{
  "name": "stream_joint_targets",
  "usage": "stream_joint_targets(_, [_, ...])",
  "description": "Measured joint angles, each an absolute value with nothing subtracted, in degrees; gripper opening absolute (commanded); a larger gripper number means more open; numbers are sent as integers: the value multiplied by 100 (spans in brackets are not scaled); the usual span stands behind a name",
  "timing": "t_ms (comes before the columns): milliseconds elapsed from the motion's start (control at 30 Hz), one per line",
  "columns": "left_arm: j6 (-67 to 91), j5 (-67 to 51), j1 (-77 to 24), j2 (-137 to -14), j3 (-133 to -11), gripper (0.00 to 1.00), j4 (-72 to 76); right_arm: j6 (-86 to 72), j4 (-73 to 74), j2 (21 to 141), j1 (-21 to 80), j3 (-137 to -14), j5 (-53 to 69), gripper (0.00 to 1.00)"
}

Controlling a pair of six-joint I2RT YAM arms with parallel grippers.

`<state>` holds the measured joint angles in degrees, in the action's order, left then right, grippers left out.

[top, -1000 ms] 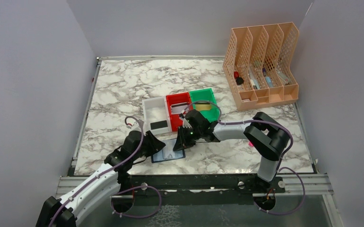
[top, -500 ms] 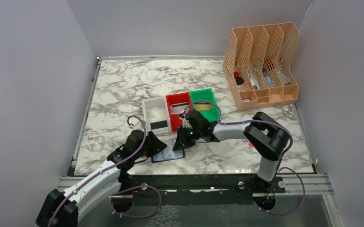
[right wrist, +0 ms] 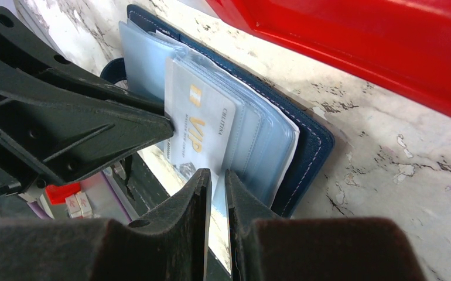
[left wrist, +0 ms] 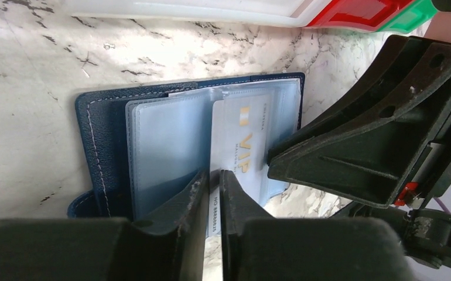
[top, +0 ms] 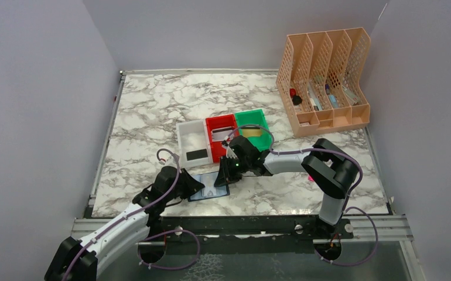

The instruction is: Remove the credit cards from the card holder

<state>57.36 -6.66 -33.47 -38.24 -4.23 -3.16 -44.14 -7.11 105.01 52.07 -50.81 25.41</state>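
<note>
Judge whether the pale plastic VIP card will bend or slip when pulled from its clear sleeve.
Likely stiff: the pale plastic VIP card looks flat though the left gripper pinches one edge. Its smooth face may slip between the fingers.

Right now: card holder [left wrist: 103,134] navy, pale stitching | sleeves [left wrist: 164,140] clear pale-blue | VIP card [left wrist: 241,140] silvery-white, gold lettering | left claw [left wrist: 212,181], right claw [right wrist: 214,175] black | bench [top: 153,111] white-grey marble | white bin [top: 189,133], red bin [top: 220,123], green bin [top: 252,117] | file rack [top: 323,82] peach
</note>
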Motion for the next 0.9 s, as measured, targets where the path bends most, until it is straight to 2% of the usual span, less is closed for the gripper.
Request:
stream_joint_targets(67, [5802, -683, -3347, -3763, -338, 4, -228, -4414, -711, 10501, 5207, -5081, 2541, 21])
stream_joint_targets(133, [5878, -714, -3347, -3680, -246, 0, -130, -4414, -709, 10503, 5207, -5081, 2541, 21])
stream_joint_targets(533, [5979, -685, -3343, -2838, -178, 0, -639, -4418, -718, 10512, 5210, -5083, 2539, 21])
stream_joint_targets(900, [5758, -276, -3345, -2762, -637, 0, -1634, -4416, -720, 10580, 5240, -5181, 2486, 21])
